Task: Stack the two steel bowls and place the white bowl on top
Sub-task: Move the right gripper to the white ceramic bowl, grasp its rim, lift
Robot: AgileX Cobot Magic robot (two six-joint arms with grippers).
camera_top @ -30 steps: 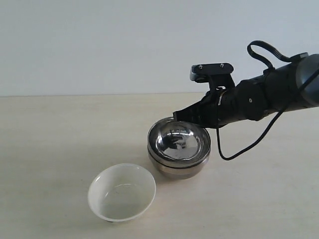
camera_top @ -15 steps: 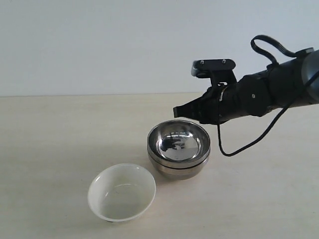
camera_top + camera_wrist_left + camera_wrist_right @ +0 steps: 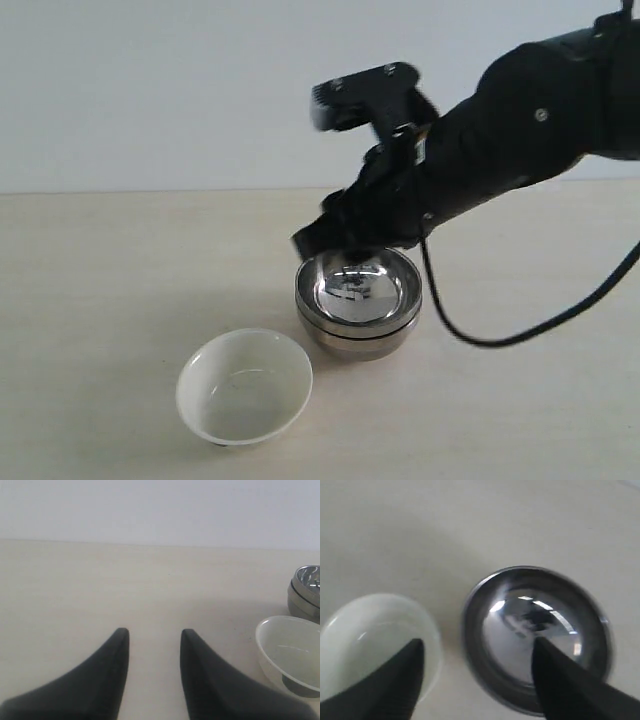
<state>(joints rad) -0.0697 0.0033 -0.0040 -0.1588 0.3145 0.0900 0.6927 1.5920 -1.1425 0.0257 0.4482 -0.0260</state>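
Note:
The two steel bowls (image 3: pixel 358 300) sit nested, one inside the other, at the table's middle; the left wrist view catches them at its edge as the steel stack (image 3: pixel 306 592). Just in front and to the left of them rests the white bowl (image 3: pixel 244 385), upright and empty. My right gripper (image 3: pixel 322 236) hangs open above the stack's far-left rim, holding nothing. In the right wrist view the right gripper (image 3: pixel 477 641) straddles the gap between the white bowl (image 3: pixel 370 640) and the steel stack (image 3: pixel 540 630). My left gripper (image 3: pixel 153 631) is open over bare table, left of the white bowl (image 3: pixel 290 652).
The pale wooden table (image 3: pixel 120 280) ends at a plain white wall behind. A black cable (image 3: pixel 520 335) loops down from the right arm, to the right of the steel bowls. The left arm does not show in the exterior view.
My right gripper has come off the top steel bowl's far rim, risen, and swung left over the stack. The bowls have stayed where they were.

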